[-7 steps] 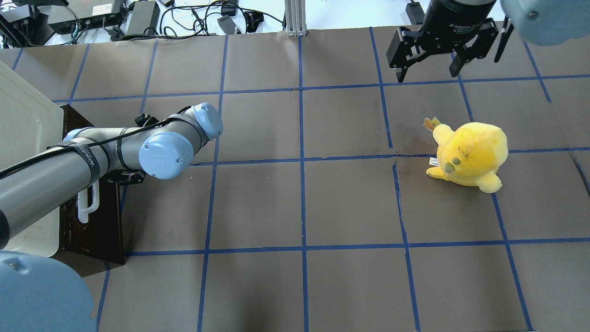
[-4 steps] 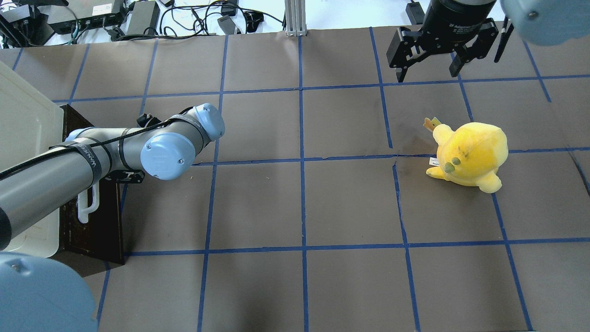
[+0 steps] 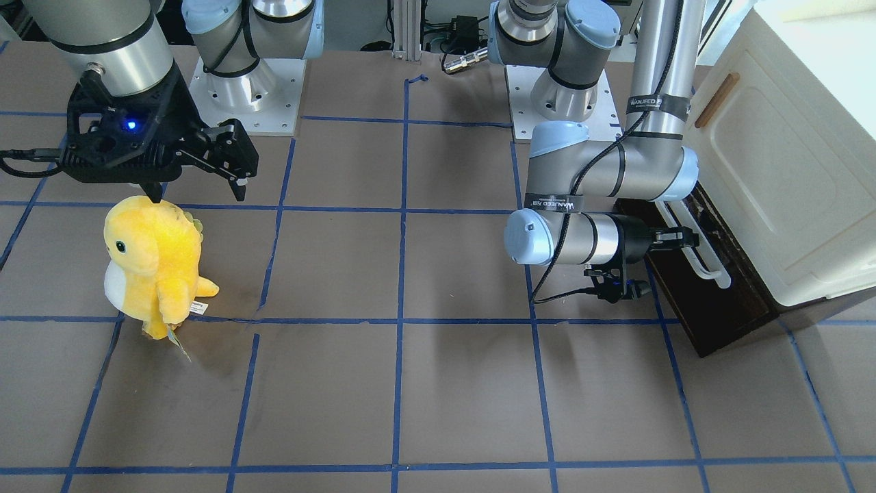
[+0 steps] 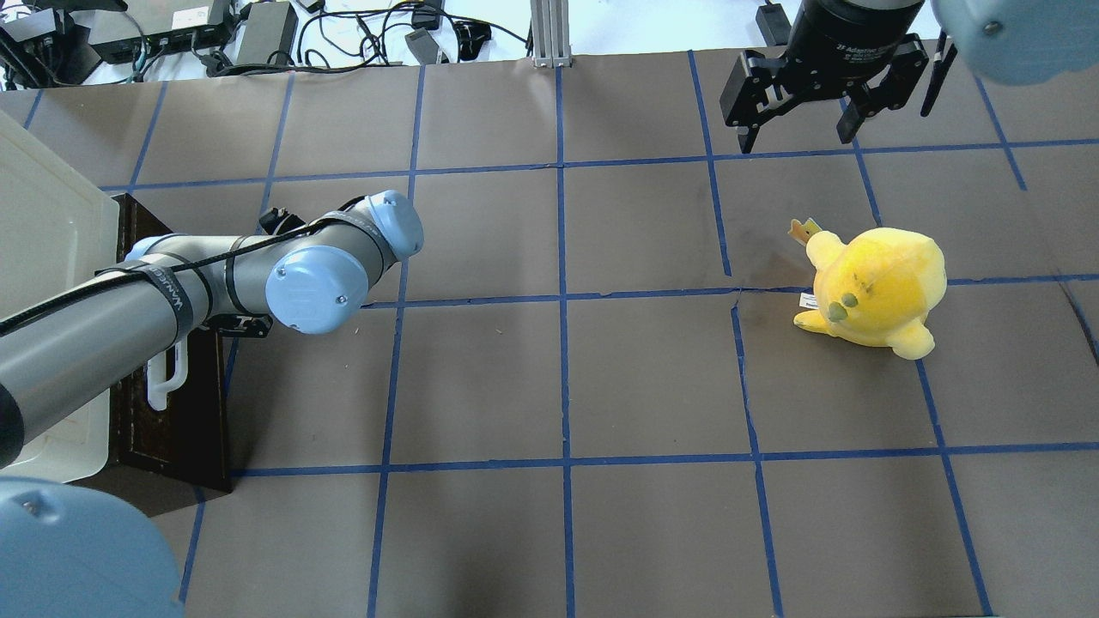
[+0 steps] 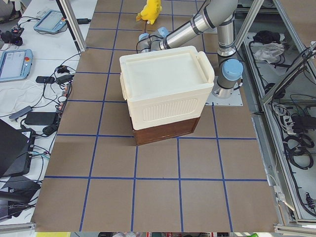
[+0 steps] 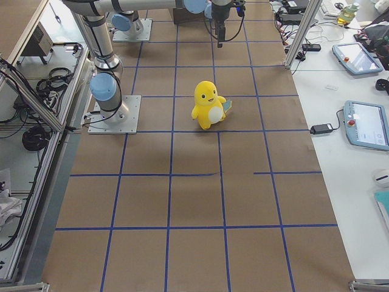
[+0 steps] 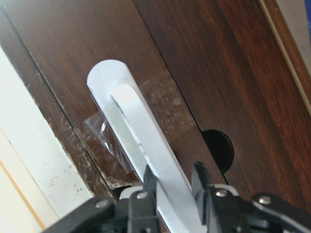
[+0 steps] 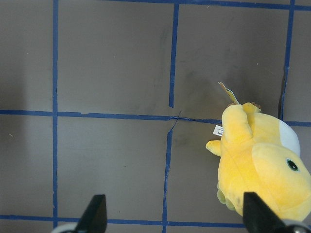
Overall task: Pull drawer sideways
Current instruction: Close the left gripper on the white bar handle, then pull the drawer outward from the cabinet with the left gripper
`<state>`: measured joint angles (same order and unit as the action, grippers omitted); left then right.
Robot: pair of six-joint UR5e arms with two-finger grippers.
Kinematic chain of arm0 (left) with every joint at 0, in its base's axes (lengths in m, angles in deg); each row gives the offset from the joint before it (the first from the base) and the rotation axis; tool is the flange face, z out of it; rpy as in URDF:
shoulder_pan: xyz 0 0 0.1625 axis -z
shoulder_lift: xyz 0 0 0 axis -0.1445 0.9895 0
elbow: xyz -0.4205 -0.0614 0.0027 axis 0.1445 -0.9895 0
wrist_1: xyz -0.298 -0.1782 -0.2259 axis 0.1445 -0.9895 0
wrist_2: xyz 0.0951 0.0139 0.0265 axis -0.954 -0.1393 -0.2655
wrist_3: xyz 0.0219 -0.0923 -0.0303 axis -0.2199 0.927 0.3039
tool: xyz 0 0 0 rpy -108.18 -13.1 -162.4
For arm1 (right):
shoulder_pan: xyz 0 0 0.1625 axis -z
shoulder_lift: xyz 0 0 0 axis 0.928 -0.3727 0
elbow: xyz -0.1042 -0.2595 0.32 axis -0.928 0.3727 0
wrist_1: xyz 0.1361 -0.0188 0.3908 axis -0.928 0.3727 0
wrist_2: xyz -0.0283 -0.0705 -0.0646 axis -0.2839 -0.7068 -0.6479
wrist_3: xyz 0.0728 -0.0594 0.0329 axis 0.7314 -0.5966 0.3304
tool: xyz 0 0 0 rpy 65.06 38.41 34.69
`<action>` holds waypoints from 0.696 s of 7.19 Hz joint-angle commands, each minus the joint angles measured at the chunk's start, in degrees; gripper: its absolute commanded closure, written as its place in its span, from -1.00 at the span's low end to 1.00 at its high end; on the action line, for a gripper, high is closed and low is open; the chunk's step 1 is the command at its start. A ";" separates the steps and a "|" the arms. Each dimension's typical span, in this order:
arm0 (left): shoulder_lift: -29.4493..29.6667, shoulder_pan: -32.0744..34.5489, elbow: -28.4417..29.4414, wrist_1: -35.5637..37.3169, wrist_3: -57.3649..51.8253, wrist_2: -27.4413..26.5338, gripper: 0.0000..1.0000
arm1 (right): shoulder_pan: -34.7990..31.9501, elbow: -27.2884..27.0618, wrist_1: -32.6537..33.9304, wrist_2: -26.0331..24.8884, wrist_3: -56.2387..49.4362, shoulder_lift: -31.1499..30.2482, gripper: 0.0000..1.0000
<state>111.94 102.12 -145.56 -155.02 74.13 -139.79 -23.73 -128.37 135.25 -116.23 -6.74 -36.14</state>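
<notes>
The drawer (image 3: 718,301) has a dark brown wooden front and sits at the foot of a cream cabinet (image 3: 773,157). Its long white bar handle (image 3: 708,263) runs along the front. My left gripper (image 3: 674,237) is shut on this handle near its middle. In the left wrist view the black fingers (image 7: 149,180) pinch the white bar (image 7: 131,121) from both sides. In the overhead view the drawer (image 4: 176,421) and handle (image 4: 167,378) show below my left arm, which hides the gripper. My right gripper (image 4: 798,129) is open and empty, far off, above the table.
A yellow plush toy (image 4: 876,287) stands on the right half of the table, close below my right gripper (image 3: 198,188); it also shows in the right wrist view (image 8: 262,165). The cabinet door has a small brown handle (image 3: 716,99). Blue tape lines grid the brown table.
My left arm has shifted slightly to the right in the overhead view, and its gripper has closed on the white handle, which moved a little with it. The right arm and plush have not moved.
</notes>
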 commanded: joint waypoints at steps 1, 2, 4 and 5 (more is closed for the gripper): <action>-0.15 1.10 0.26 0.16 0.00 0.32 0.69 | 0.00 0.00 0.00 0.00 0.02 0.00 -1.00; 0.11 2.16 0.26 0.24 0.08 0.41 0.69 | 0.00 0.00 0.00 0.00 0.02 0.00 -1.00; 0.11 2.69 0.26 0.07 0.43 0.84 0.69 | 0.00 0.00 0.00 0.00 0.02 0.00 -1.00; -0.15 4.00 0.26 0.16 0.18 0.85 0.69 | 0.00 0.00 0.00 0.00 0.02 0.00 -1.00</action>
<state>111.96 104.95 -145.30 -154.88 74.42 -139.06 -23.72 -128.37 135.25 -116.23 -6.72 -36.14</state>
